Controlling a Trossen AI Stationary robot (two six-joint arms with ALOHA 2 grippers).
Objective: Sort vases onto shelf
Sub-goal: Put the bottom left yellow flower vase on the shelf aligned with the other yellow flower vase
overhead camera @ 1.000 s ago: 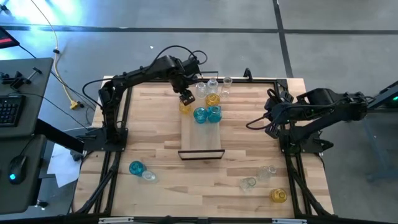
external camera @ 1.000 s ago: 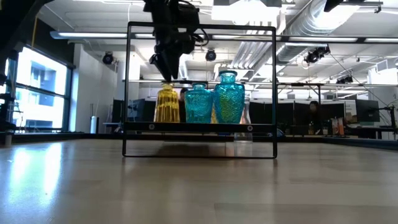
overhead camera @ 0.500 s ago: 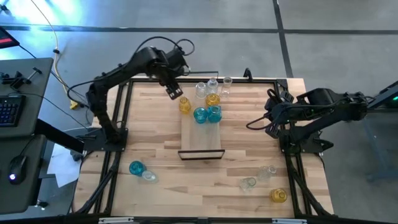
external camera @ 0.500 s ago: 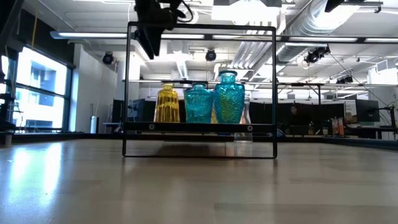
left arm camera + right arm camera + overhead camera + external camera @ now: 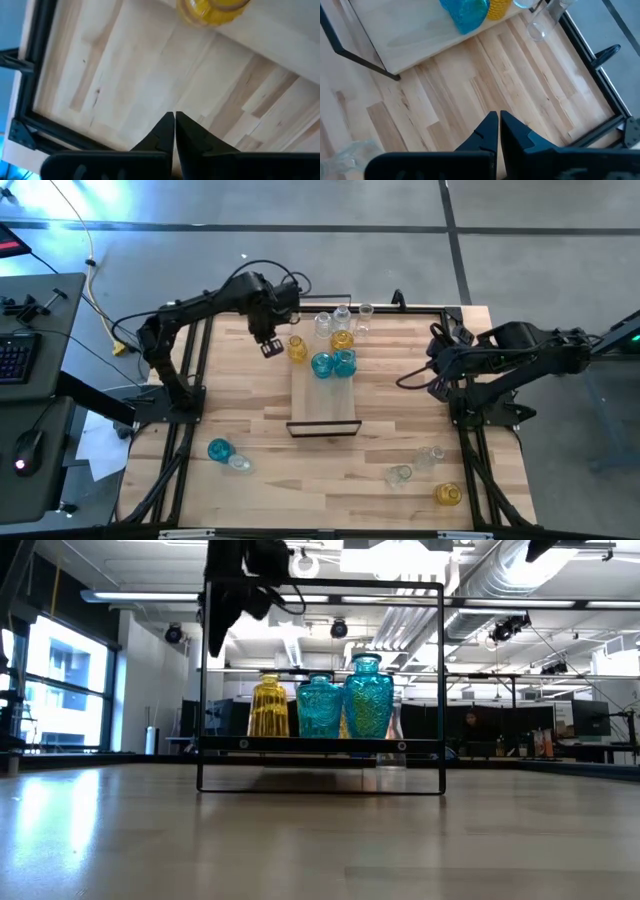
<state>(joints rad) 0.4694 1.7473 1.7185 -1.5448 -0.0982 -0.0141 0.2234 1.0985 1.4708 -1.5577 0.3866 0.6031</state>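
Left gripper (image 5: pixel 270 346) withdrew beside shelved yellow vase (image 5: pixel 297 349).

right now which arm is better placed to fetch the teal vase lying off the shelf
Left. The teal vase lies at the table's left front, on the left arm's side, and the left claw is empty. The right claw waits at the right edge.

Both grippers closed: left gripper (image 5: pixel 271 346) raised, right gripper (image 5: pixel 437 367) parked.
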